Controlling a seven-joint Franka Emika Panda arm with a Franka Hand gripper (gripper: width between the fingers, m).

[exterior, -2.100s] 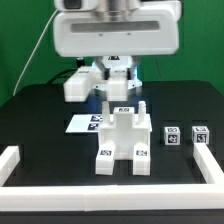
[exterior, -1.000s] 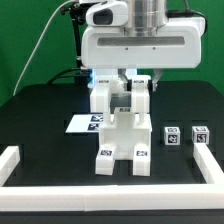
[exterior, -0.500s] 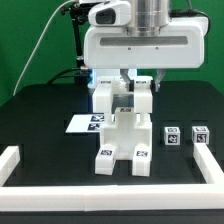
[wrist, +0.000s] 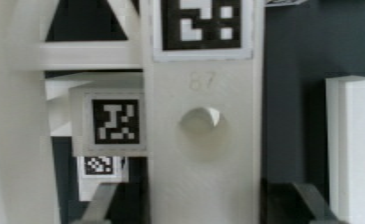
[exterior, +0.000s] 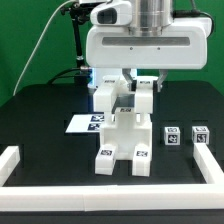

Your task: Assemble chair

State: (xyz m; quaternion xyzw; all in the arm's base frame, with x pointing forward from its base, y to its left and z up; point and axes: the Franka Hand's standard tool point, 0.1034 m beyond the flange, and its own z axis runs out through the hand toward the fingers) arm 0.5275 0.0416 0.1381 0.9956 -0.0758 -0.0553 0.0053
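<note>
The partly built chair (exterior: 122, 150), a blocky white body with tags on its front blocks, stands mid-table. My gripper (exterior: 124, 98) hangs right over its top. Between the jaws lies a level arm of a white U-shaped chair part (wrist: 200, 120), with a tag at one end and a round dimple in its face. The gripper (wrist: 204, 205) is shut on this part, one finger on each side of it. Behind the part another tagged white part of the chair (wrist: 117, 115) shows. The held part's front end shows above the chair body.
Two small tagged white pieces (exterior: 172, 136) (exterior: 199, 136) lie at the exterior view's right. The marker board (exterior: 86, 123) lies flat behind the chair on that view's left. A low white border rail (exterior: 12, 163) runs along the front and sides of the black table.
About two seconds ago the arm was higher and further to the exterior view's left; it has come down over the chair. Over the last second the arm has moved slightly to that view's right.
</note>
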